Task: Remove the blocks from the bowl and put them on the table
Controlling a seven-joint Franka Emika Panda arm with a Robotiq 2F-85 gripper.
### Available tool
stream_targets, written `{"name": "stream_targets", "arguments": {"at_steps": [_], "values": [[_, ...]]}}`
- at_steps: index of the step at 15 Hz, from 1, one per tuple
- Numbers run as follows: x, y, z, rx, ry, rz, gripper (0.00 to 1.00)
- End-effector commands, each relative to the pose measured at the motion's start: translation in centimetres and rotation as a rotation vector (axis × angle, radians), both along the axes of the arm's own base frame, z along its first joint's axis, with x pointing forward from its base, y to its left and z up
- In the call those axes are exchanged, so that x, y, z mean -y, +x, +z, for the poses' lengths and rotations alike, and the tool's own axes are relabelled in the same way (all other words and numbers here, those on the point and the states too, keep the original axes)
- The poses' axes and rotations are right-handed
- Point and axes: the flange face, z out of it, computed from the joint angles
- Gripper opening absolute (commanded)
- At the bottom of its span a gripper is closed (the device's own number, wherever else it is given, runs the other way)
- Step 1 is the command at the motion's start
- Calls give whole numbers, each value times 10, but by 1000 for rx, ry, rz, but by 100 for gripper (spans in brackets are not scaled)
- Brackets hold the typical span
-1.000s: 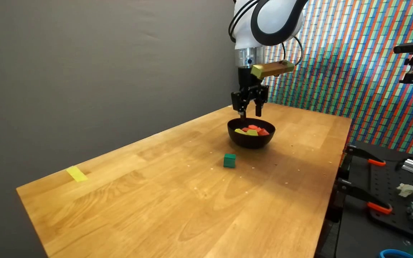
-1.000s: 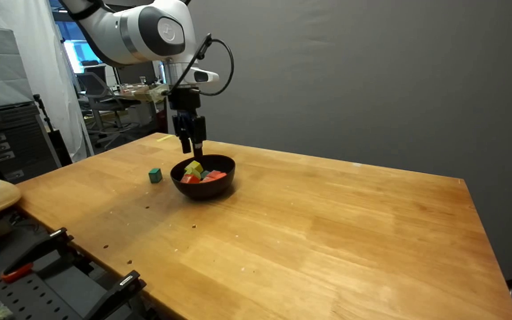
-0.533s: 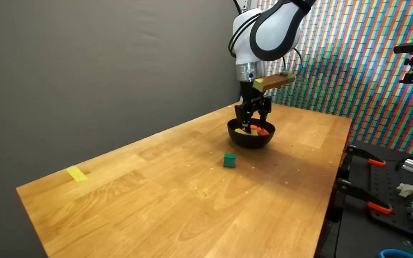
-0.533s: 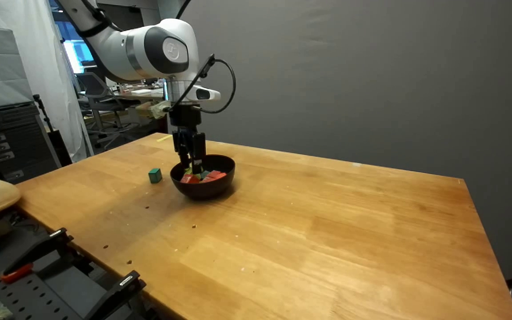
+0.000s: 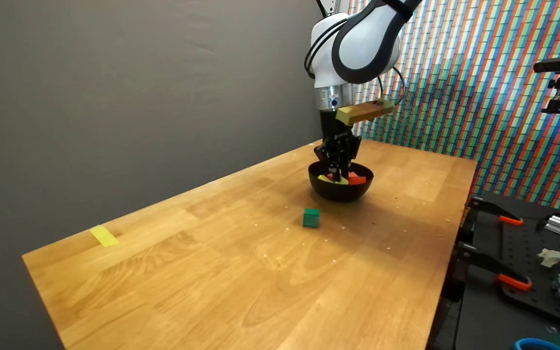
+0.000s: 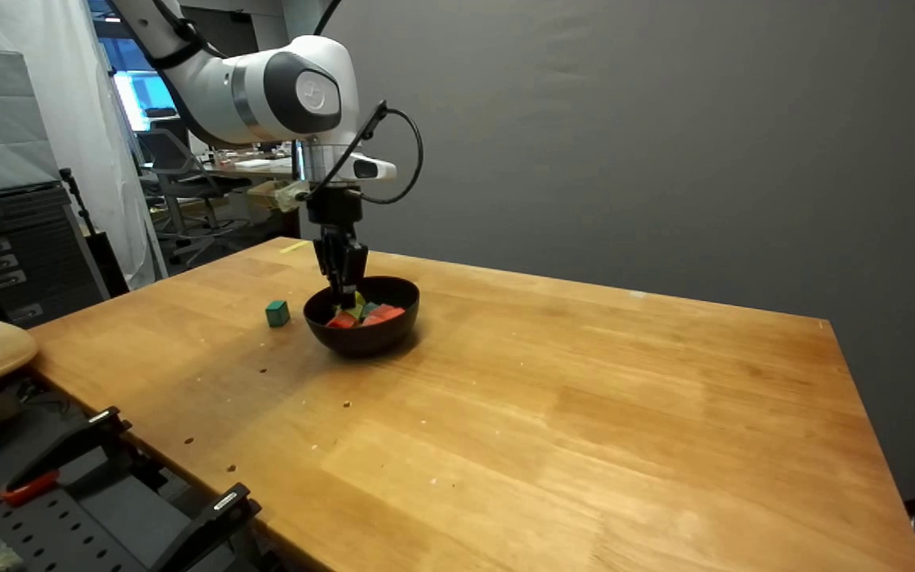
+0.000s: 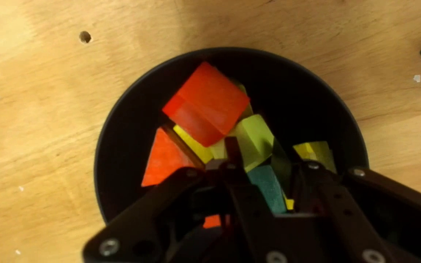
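Jaws of the gripper (image 5: 341, 178) stand close together down in the bowl (image 6: 361, 342), where most blocks (image 7: 166, 160) lie heaped; whether they pinch one cannot be told, the wrist view being dark there. A yellow block (image 7: 256, 140) and a green block (image 7: 268, 186) show nearest the tips, a red block (image 7: 210, 100) tilted just beside the yellow. A second green block (image 5: 311, 218) sits on the table (image 5: 212, 282), near the bowl but apart. Gripping a single block appears to be the step in hand. It should go best with the jaws flat on opposite faces, squeeze settled before a slow, straight lift past the rim. Crowded neighbours could wedge or ride along; a pause above the bowl would show what came up, before a low, gentle release.
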Motion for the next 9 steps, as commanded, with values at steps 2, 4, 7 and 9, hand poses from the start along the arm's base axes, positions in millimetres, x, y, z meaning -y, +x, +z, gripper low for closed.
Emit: {"name": "stream_targets", "arguments": {"at_steps": [2,4,7,9], "values": [[-16,8,-12,-19,12,40,13],[-20,3,-22,-42,8,47,18],[-15,5,-17,-19,-23,49,46],[-10,6,-13,-3,-38,47,54]]}}
